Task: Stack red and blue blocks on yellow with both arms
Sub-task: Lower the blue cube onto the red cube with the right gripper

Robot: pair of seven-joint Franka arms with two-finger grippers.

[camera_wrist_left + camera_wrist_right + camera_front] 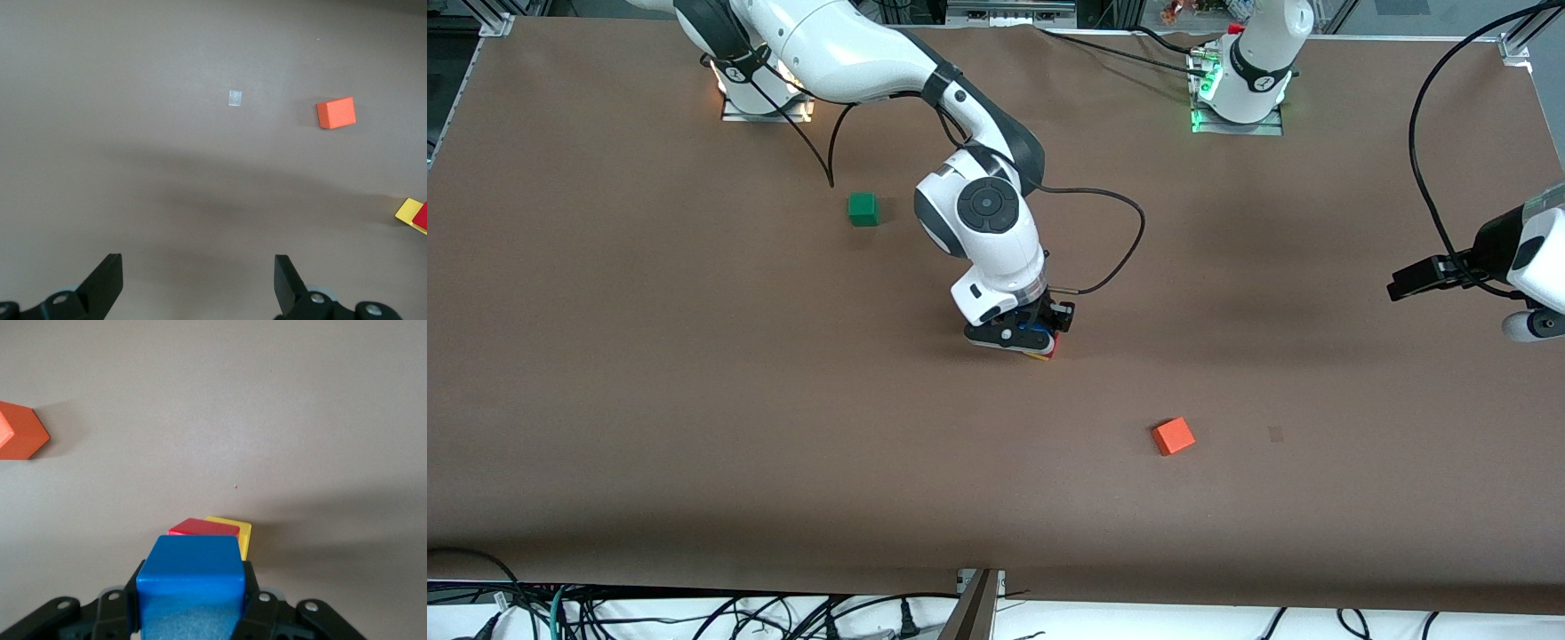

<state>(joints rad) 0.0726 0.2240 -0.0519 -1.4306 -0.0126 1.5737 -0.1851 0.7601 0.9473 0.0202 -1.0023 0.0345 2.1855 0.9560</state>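
Right wrist view: the right pincer (pixel 190 613) is clamped on the small matte bright-blue cube (pixel 191 568), fingers on two opposing side faces. It hangs over the small matte deep-red cube (pixel 202 528), which sits on the small matte bright-yellow cube (pixel 235 532); whether blue touches red yet cannot be told. In the front view this stack lies mid-table, almost wholly covered by the right pincer (pixel 1040 345); only slivers of yellow (pixel 1037 357) and red (pixel 1052 352) show, and blue is not clearly seen there.

Handling, as judged: the cubes look light, rigid and not fragile, with flat matte faces giving fair friction. Grip on parallel sides, near mid-height, suits them; a small stack would tip easily if nudged sideways, so release should be straight and gentle.

Left pincer (pixel 193 280) waits with fingers wide apart over bare brown table (pixel 167 167) toward the left arm's end. Its view cuts off the stack at the frame edge. In the front view the left pincer itself is seen near the right edge.

Small matte orange-red cube (pixel 1173 436) lies nearer the front camera than the stack; small matte green cube (pixel 863 208) lies farther. Both untouched.
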